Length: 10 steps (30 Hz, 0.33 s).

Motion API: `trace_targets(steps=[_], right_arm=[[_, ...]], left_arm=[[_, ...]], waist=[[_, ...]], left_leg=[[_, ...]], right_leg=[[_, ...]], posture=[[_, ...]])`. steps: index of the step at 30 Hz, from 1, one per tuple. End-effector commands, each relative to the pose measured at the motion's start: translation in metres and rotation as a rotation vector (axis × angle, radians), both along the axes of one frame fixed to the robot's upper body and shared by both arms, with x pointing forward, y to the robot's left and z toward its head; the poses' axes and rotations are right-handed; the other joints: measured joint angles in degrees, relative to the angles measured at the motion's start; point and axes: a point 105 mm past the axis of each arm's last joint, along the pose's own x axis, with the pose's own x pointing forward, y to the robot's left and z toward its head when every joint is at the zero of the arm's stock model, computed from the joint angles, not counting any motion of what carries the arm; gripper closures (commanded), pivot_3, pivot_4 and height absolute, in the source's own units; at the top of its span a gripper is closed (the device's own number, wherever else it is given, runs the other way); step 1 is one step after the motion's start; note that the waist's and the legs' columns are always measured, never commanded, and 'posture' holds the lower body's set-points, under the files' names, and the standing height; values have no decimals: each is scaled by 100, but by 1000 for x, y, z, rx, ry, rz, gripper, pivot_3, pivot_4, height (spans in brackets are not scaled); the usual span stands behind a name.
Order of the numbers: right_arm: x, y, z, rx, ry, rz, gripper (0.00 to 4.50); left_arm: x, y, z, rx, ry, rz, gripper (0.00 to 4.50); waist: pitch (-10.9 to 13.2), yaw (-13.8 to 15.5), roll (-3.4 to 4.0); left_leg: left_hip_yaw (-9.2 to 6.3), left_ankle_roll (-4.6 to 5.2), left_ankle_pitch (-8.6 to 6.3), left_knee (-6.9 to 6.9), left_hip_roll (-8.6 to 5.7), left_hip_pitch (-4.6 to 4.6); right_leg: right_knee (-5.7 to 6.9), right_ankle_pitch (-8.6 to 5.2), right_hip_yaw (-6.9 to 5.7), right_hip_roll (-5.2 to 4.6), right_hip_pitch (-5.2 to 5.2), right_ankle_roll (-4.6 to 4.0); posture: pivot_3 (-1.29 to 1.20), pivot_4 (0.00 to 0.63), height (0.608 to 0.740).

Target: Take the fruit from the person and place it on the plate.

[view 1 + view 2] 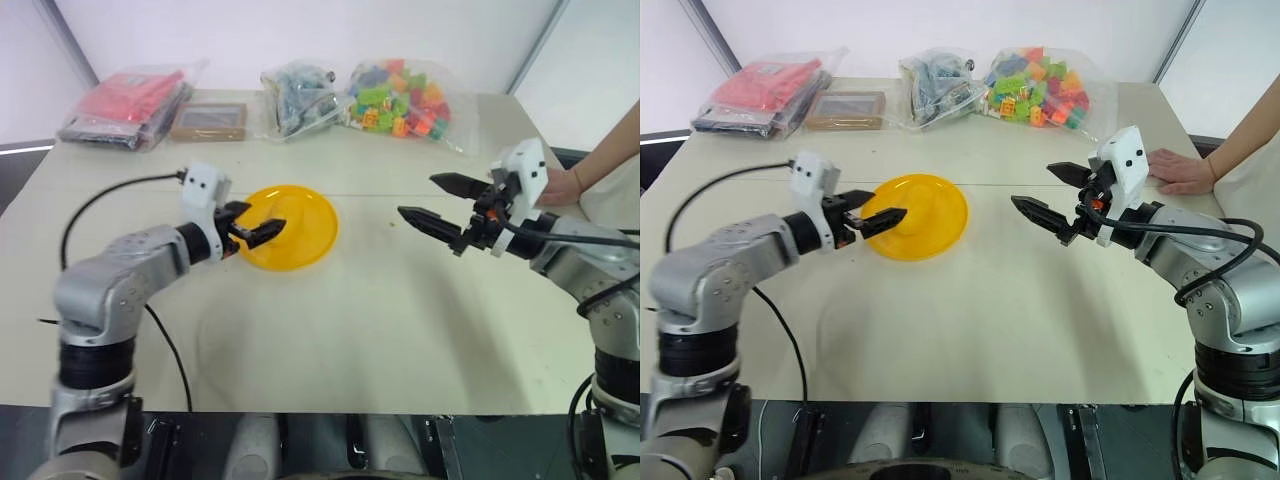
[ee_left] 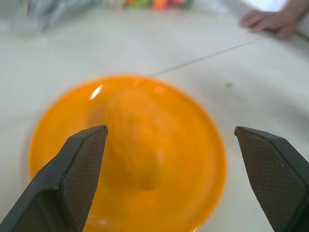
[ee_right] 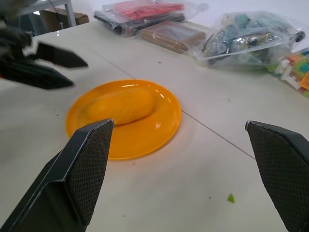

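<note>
Already the fruit [image 3: 120,106] lies on its side on the yellow-orange plate [image 3: 159,130], inside the rim and a little toward the plate's 9 o'clock edge as my head camera sees it. My left tool [image 1: 872,215] hovers at that same edge with its two black fingers apart and nothing between them; the wrist view looks straight over the fruit through the gap. My right tool [image 1: 438,203] hangs well off at the plate's 3 o'clock, fingers spread wide and empty, over bare bench [image 1: 400,330]. The person's hand [image 1: 1180,172] rests flat on the bench beyond my right arm, near the far right corner.

As I judge it, the placing is done and the step in hand is a clean retreat. To do it well I would draw the left tool straight away from the plate toward 9 o'clock, fingers wide and clear of the rim, so I neither nudge the fruit nor drag the plate. A slow pull matters: this oblong fruit could roll if bumped.
</note>
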Motion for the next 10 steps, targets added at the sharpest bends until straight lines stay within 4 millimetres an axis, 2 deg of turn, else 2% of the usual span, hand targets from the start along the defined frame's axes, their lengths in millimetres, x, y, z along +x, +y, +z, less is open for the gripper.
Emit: trace_targets(steps=[1,5,10], right_arm=[[-4,-3,13,-10,-60,6,0],[-3,-8,10,-40,-45,11,0],[-3,-12,10,-64,-33,22,0]], left_arm=[[-17,4,7,30,-49,-54,90],[-27,22,-4,89,-30,-31,90],[-33,36,2,103,-52,-1,90]], waist=[[0,0,1],[0,0,0],[0,30,0]], left_leg=[[0,0,0,0,0,1],[1,0,0,0,0,1],[3,0,0,0,0,-1]], right_leg=[[0,0,0,0,0,0],[0,-1,0,0,0,-1],[-2,-7,-1,-3,-1,-13]], posture=[[0,150,731],[0,150,731],[0,150,731]])
